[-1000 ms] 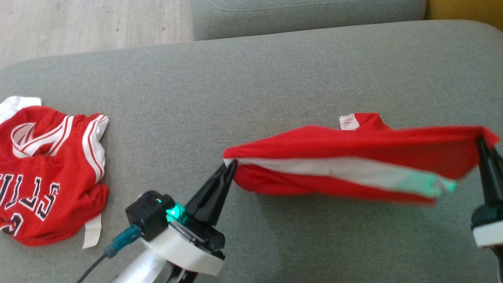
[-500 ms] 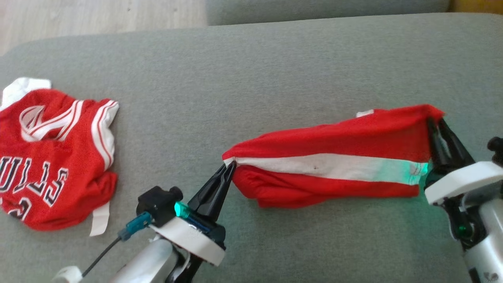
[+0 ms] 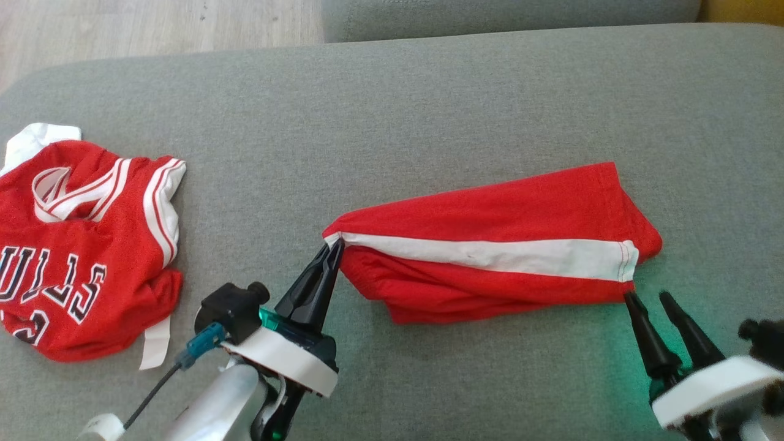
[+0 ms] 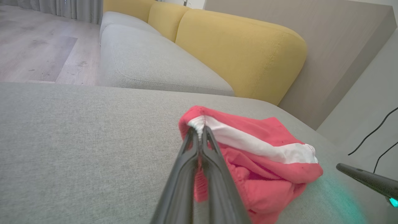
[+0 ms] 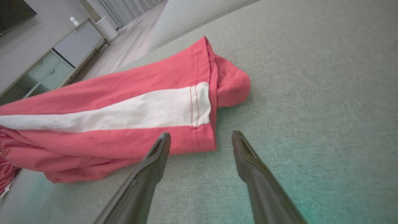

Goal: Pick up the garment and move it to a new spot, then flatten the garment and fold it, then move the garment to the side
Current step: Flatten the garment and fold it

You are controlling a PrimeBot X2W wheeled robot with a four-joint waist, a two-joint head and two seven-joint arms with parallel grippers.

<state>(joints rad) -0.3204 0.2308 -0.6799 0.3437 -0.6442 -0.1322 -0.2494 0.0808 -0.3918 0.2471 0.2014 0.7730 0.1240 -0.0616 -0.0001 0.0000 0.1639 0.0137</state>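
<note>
Red shorts (image 3: 490,245) with a white side stripe lie folded lengthwise on the grey sofa cushion (image 3: 429,110). My left gripper (image 3: 334,245) is shut on the waistband corner at their left end; the left wrist view shows the pinched white elastic of the shorts (image 4: 248,146) between my closed left gripper (image 4: 199,129). My right gripper (image 3: 646,297) stands open just below the hem at the right end, touching nothing. The right wrist view has the shorts' hem (image 5: 199,105) lying flat in front of the spread right gripper (image 5: 202,135).
A red and white basketball jersey (image 3: 79,251) lies crumpled at the cushion's left end. Wooden floor (image 3: 153,24) shows beyond the far left edge. A yellow sofa back (image 4: 242,53) and another grey seat (image 4: 149,62) stand behind. Bare cushion stretches above and below the shorts.
My right gripper let go of the hem, opened and drew back toward me. The shorts' right end dropped flat onto the cushion. My left gripper kept its hold and shifted slightly left.
</note>
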